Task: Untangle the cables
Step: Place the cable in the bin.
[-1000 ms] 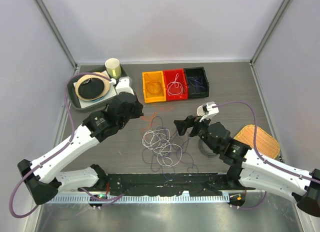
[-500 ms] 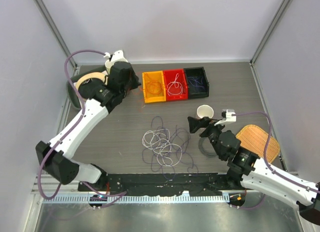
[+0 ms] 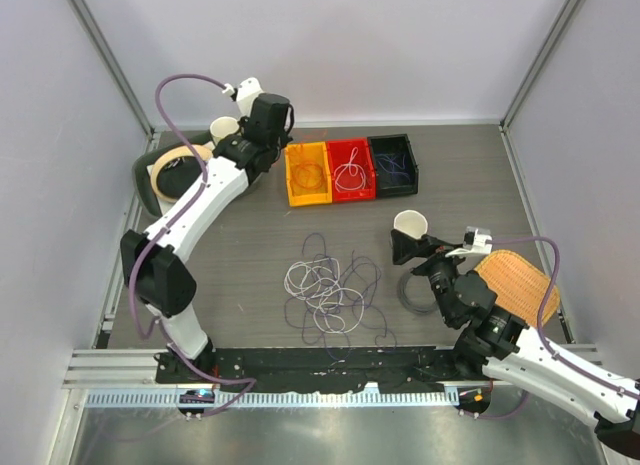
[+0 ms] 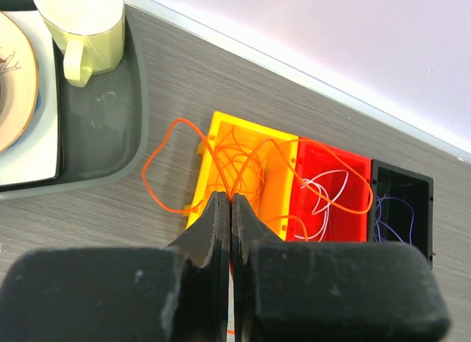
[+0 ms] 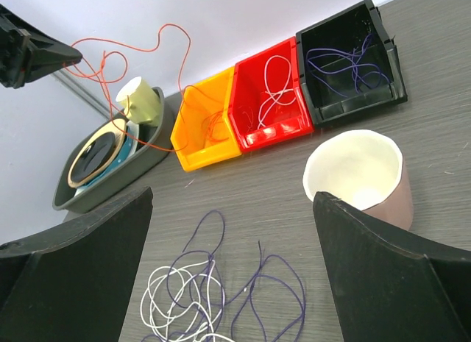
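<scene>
The grey table (image 3: 450,185) carries everything. Two arms stand at its near edge. The left arm (image 3: 200,200) reaches far, up over the far left part, and the right arm (image 3: 520,350) stays low at the near right.

At the far left lies one dark tray (image 3: 143,175) with a stack of plates (image 3: 180,170) and one pale yellow mug (image 4: 81,22). At the right edge there is one woven mat (image 3: 515,285), partly under the right arm. In the far middle stand three bins in a row, touching each other: the yellow bin (image 3: 308,197), the red bin (image 3: 354,195) and the black bin (image 3: 396,189). They hold orange, white and purple loops, in that order.

One white cup (image 3: 410,225) stands upright directly before the right gripper (image 5: 232,202), between it and the bins. This claw is spread wide and has hold of nothing. One dark ring of cord (image 3: 412,295) lies just beside that arm.

The cables (image 3: 325,285) lie in one heap in the near middle of the table, white and purple loops crossing; how many, I cannot count.

The left gripper (image 4: 229,202) is pinched fully together on one orange cable (image 4: 165,173), raised above the yellow bin. Its loops hang over this bin and spread towards the tray and the red bin.
</scene>
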Robot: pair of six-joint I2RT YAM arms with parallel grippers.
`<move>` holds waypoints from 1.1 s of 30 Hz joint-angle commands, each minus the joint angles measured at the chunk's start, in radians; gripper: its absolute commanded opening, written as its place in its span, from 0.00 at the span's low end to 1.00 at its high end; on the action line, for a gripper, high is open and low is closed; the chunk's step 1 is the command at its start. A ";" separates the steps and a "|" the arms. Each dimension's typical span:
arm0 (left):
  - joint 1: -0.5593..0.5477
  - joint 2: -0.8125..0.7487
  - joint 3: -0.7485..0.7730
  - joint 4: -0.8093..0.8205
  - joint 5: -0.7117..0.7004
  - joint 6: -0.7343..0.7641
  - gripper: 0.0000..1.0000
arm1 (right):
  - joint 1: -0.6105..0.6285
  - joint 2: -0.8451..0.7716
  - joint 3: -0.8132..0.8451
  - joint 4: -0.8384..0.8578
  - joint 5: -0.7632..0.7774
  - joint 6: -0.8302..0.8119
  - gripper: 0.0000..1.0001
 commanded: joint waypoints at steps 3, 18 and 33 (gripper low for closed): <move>0.009 0.102 0.127 -0.007 -0.017 -0.081 0.00 | -0.001 -0.018 0.005 0.015 0.050 -0.009 0.96; 0.010 0.349 0.302 0.011 0.149 -0.222 0.00 | -0.001 -0.105 -0.031 -0.017 0.105 0.003 0.96; 0.122 0.444 0.189 0.065 0.184 -0.411 0.00 | -0.001 -0.058 -0.032 0.003 0.110 -0.014 0.96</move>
